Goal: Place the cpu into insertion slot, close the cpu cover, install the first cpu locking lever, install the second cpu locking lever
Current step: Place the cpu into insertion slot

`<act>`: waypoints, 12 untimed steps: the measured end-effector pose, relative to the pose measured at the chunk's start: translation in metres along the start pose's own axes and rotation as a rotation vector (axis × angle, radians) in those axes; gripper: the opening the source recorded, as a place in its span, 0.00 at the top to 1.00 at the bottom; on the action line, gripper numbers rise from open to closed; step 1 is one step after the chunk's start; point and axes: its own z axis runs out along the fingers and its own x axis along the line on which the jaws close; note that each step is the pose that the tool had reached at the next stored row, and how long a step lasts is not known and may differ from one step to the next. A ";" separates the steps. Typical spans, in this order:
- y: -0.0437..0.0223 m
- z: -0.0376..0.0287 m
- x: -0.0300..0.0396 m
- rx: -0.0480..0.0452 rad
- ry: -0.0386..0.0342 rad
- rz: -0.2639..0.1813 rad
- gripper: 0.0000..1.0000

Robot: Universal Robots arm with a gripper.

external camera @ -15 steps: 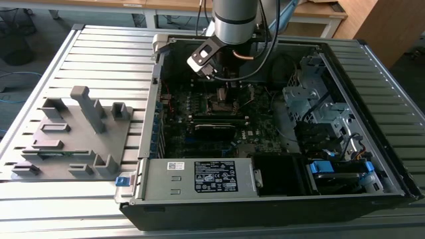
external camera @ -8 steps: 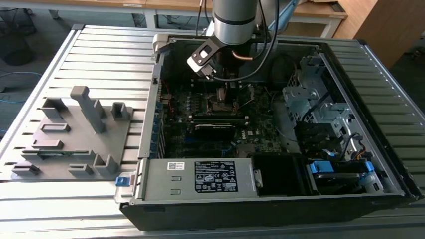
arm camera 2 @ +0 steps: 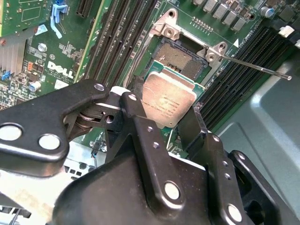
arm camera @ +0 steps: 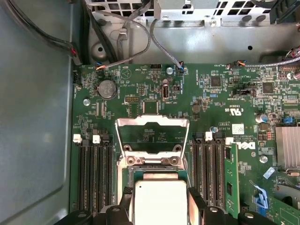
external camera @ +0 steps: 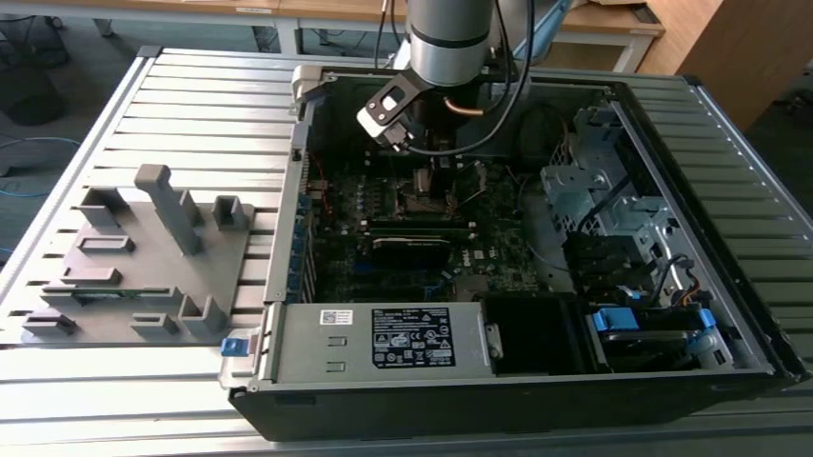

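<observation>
Placement step in hand: claw (arm camera 2: pixel 164 115) clamped on cpu (arm camera 2: pixel 168 98) by opposite edges, poised over insertion slot (arm camera 2: pixel 180 56) with cpu cover (arm camera: pixel 131 123) standing open; likely needs square, level alignment to its rim before seating.

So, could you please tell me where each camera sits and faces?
Exterior view: off the arm, looking down into the open computer case; the arm shows.
First wrist view: on the wrist, facing the motherboard and raised cover; gripper shows.
Second wrist view: on the wrist, facing the socket past the gripper.
Both wrist views show the chip in the gripper.
</observation>
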 end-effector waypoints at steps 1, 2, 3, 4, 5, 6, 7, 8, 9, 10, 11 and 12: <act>0.0000 0.0000 0.0000 0.0004 0.0000 0.000 0.46; 0.0000 0.0000 0.0000 0.0007 0.0000 0.000 0.46; 0.0001 0.0002 0.0001 0.0027 0.0001 0.000 0.46; 0.0001 0.0002 0.0001 0.0040 0.0000 0.000 0.46; 0.0000 0.0002 0.0000 0.0046 -0.0001 0.000 0.46; 0.0000 0.0001 0.0000 0.0051 -0.0003 0.000 0.46; 0.0000 0.0001 0.0000 0.0056 -0.0004 0.000 0.46; 0.0000 0.0002 0.0000 0.0056 0.0000 0.000 0.46; 0.0000 0.0005 -0.0001 0.0057 0.0030 -0.004 0.46; 0.0000 0.0008 0.0000 0.0060 0.0086 -0.011 0.46; 0.0000 0.0010 0.0000 0.0063 0.0115 -0.018 0.46; 0.0000 0.0012 0.0000 0.0063 0.0122 -0.021 0.46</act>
